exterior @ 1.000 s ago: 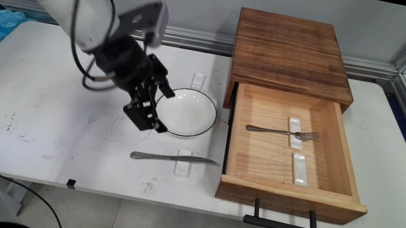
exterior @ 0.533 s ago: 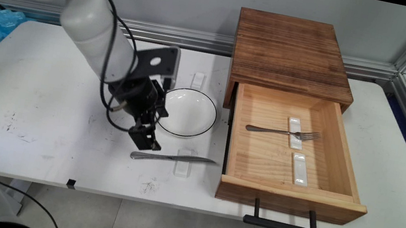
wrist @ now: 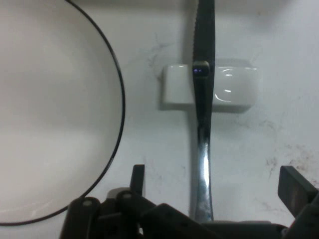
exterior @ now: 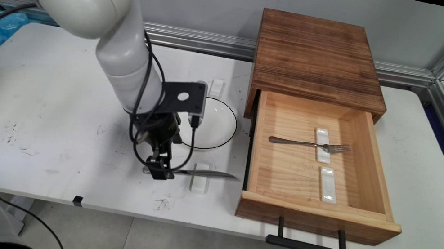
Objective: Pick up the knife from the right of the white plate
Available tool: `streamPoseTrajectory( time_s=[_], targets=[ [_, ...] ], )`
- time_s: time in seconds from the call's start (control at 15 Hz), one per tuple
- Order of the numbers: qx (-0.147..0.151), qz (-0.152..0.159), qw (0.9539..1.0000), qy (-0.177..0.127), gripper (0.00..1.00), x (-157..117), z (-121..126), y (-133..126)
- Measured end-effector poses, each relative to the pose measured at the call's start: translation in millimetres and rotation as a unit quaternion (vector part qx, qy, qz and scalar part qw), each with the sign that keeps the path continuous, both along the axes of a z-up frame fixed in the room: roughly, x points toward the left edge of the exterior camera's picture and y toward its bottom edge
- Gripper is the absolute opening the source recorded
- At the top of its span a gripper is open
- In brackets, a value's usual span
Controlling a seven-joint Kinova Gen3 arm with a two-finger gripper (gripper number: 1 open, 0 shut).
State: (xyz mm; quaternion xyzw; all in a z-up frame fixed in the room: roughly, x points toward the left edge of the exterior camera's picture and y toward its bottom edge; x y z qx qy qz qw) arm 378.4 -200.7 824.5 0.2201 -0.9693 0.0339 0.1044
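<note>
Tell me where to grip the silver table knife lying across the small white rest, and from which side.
Grip the silver table knife by its handle, from straight above, jaws across its width. The blade end lies on the small white rest, which likely leaves some of the handle lifted. The open gripper already straddles it, clear of the black-rimmed white plate.

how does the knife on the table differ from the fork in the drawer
The knife lies on the white table, in front of the plate; the fork lies inside the open wooden drawer. The open gripper straddles the knife's handle; nothing is near the fork. The knife ends in a blade, the fork in tines. Both are silver metal, lie roughly left to right, and each rests across a small white rest.
</note>
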Motion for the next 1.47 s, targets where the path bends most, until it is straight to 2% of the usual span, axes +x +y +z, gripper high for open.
streamPoseTrajectory(
  time_s=[0.6,1.47],
  targets=[
    [0.017,0.0,0.9994,-0.029,1.0,-22,-22,-6],
    [0.025,0.001,0.9989,-0.041,1.0,-39,-33,-14]
  ],
)
